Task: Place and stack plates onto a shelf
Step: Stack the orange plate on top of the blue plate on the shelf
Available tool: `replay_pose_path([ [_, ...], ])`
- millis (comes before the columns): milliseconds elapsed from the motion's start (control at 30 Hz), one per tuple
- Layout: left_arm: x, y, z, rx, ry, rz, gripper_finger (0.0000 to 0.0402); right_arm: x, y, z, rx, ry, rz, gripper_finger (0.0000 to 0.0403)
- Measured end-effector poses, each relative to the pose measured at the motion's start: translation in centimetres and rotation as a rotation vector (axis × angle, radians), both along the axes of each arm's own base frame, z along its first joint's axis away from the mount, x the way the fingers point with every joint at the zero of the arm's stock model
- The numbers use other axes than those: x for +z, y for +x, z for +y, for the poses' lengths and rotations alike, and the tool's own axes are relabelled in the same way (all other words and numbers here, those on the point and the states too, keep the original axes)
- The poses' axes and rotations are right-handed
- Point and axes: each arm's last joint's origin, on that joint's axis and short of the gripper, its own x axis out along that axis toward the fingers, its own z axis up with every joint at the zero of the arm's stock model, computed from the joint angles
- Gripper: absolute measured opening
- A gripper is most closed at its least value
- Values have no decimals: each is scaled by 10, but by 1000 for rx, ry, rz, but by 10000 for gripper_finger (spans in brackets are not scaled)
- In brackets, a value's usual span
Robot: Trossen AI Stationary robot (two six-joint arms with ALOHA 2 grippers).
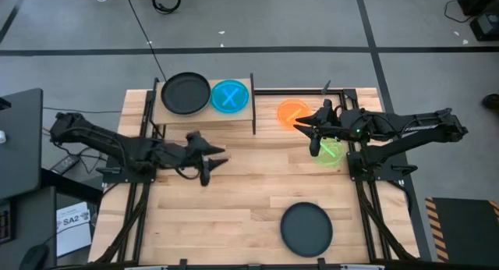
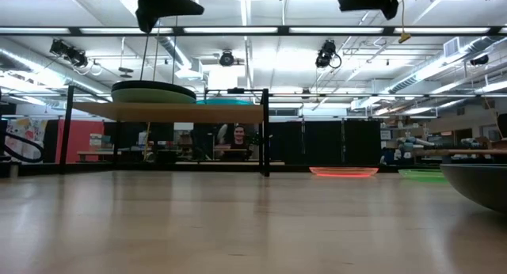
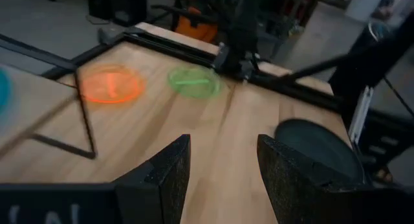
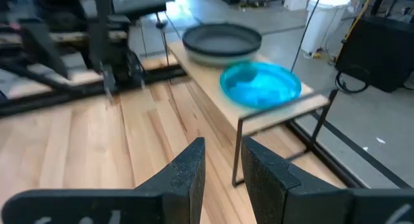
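The shelf (image 1: 204, 114) stands at the far left of the table. On it lie a black plate (image 1: 185, 93), resting on a pale green one (image 2: 153, 94), and a blue plate (image 1: 229, 96) beside them. An orange plate (image 1: 292, 111), a bright green plate (image 1: 330, 151) and another black plate (image 1: 306, 228) lie flat on the tabletop. My left gripper (image 1: 214, 165) hovers open just in front of the shelf, holding nothing (image 3: 220, 166). My right gripper (image 1: 306, 136) hangs above the orange and green plates, fingers a little apart and empty (image 4: 223, 162).
The shelf's thin black legs (image 1: 253, 118) stand on the tabletop (image 1: 249, 192), whose middle shows bare wood between the arms. A black frame rail (image 1: 292, 91) runs along the table's far edge. A person sits far behind the table (image 2: 238, 138).
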Motion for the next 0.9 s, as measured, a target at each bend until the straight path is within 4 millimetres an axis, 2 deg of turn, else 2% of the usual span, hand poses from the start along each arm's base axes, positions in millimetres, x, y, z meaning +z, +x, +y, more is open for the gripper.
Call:
replay_pose_path([
  [200,-15,22,-21,-73,63,-14,185,-27,2,-5,-32,-1,83,106],
  [367,-25,32,-31,-98,69,-21,185,-47,2,-17,-97,1,142,106],
  [633,-41,41,-38,-109,78,25,185,-81,7,-48,-236,12,275,106],
  [900,-42,42,-39,-109,77,20,185,-115,21,-76,-168,49,449,106],
])
